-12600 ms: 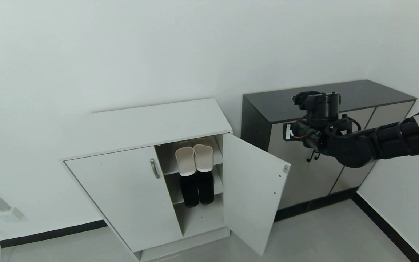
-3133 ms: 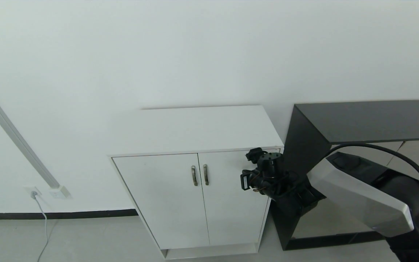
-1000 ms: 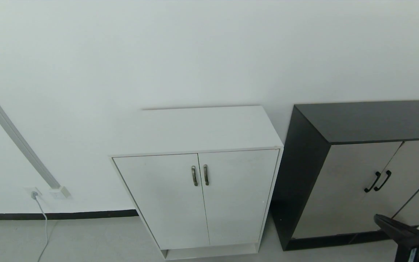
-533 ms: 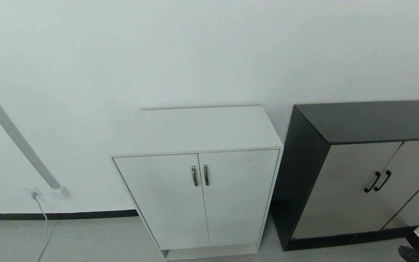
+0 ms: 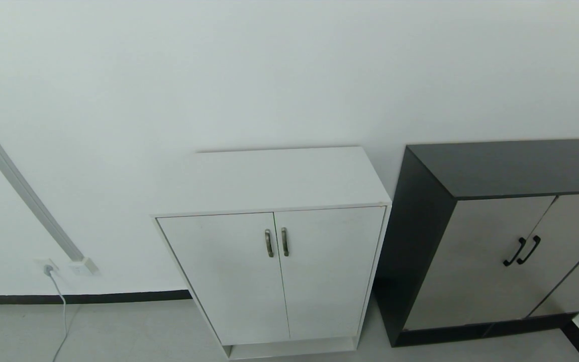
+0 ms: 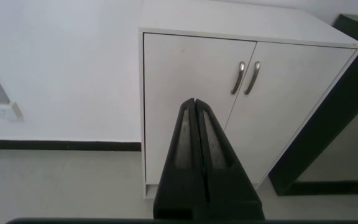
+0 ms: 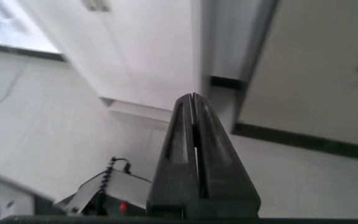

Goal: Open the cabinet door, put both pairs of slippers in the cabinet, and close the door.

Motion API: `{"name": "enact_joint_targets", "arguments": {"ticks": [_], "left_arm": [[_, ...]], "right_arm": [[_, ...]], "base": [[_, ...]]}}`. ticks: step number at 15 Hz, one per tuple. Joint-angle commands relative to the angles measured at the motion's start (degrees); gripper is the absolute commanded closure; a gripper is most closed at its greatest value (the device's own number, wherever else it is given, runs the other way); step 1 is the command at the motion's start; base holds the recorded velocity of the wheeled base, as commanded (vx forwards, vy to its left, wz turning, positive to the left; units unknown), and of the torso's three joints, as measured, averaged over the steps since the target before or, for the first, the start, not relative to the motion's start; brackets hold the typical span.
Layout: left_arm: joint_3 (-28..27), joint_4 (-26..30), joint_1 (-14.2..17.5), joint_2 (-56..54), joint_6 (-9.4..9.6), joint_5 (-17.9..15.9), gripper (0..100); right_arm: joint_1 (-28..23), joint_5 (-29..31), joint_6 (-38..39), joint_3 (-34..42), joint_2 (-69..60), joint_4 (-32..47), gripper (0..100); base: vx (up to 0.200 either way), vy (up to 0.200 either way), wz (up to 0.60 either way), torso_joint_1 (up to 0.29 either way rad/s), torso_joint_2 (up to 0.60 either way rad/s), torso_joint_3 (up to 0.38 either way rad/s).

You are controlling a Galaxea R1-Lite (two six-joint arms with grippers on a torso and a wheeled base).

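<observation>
While head view shows cabinet (image 5: 249,261) doors closed, wrist views show left gripper (image 6: 195,102) and right gripper (image 7: 193,98) pressed together (both empty, touching nothing).

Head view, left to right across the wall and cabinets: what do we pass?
wall socket → trunking end box → white cabinet's left door → door handles → white cabinet's right door → black cabinet
</observation>
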State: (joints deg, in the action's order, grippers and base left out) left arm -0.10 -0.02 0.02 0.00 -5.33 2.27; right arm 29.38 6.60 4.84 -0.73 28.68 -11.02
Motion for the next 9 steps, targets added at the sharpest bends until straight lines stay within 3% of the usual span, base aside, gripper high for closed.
{"name": "enact_joint_targets", "arguments": {"ticks": [1,9], "left_arm": [[0.01,-0.06,0.06,0.0,-0.03,0.02,100],[0.01,0.02,-0.02,0.0,-0.03,0.11,100]], "right_arm": [[0.06,-0.44,-0.09,0.73,-2.76,0.39,100],[-0.55,-6.95,-3.7,0.64,-8.03,11.28,100]], "base": [[0.0,0.0,0.0,0.0,0.0,0.0],[0.0,0.0,0.0,0.0,0.0,0.0]]}}
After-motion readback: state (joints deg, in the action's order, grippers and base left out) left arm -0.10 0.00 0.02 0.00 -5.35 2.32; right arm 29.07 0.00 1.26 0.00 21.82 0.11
